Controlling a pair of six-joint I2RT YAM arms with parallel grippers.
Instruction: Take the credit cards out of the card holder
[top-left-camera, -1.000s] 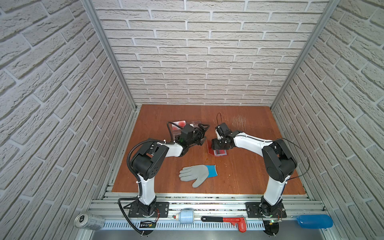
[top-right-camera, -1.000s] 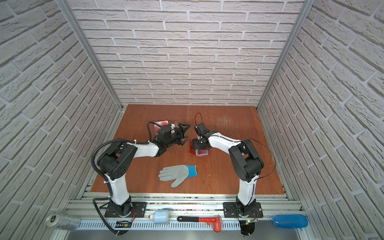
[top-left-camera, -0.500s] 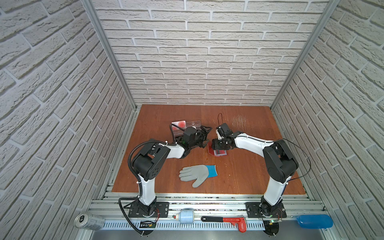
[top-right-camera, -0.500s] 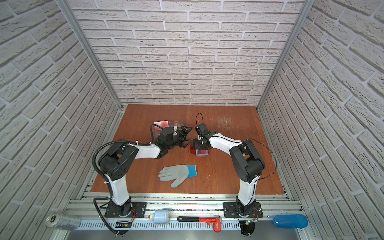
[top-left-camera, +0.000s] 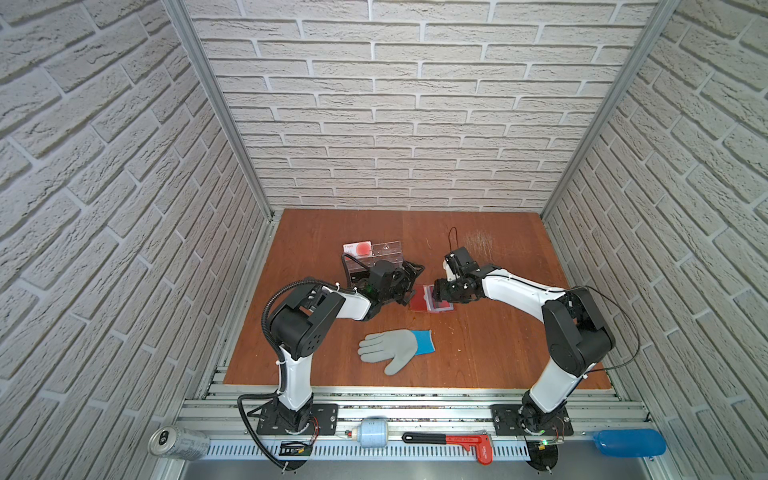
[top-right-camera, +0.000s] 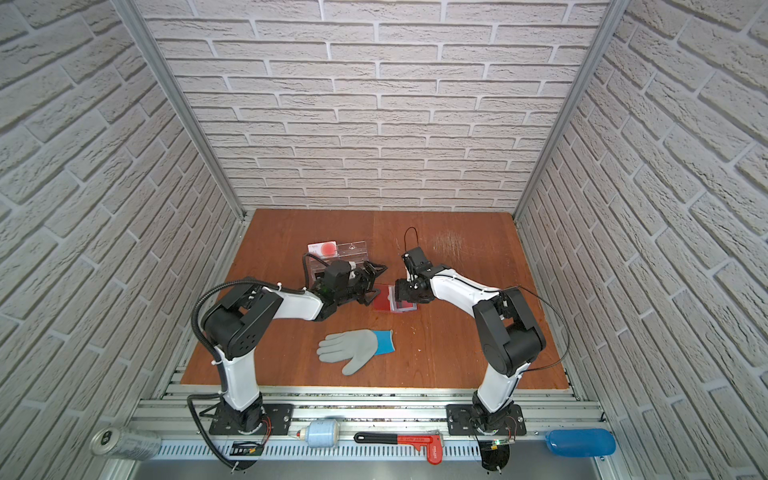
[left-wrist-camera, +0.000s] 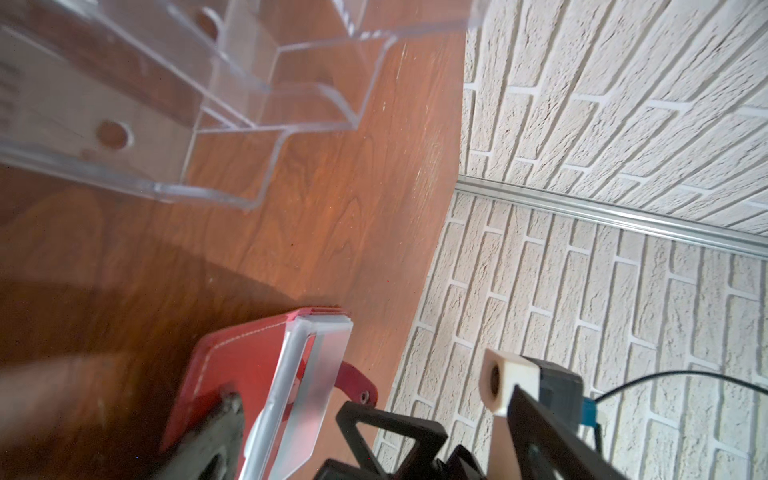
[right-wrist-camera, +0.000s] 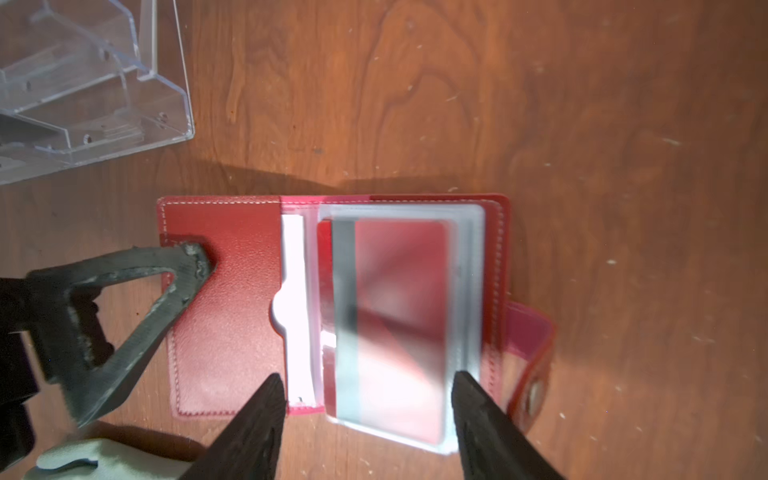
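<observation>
The dark red card holder lies open on the table's middle, its snap strap out to one side. Its clear sleeves stand partly lifted, and a dark red credit card shows inside one. My left gripper is open, with one fingertip pressed on the holder's flat cover. My right gripper hovers over the holder, open, its jaws astride the sleeves with a gap on one side.
A clear acrylic tiered stand stands just behind the left gripper, with a white card with a red circle in it. A grey and blue glove lies in front. A can, a wrench and a blue bottle lie on the front rail.
My left gripper has moved right and forward from the stand onto the holder's cover. The right gripper has moved a little to the right over the sleeves.
</observation>
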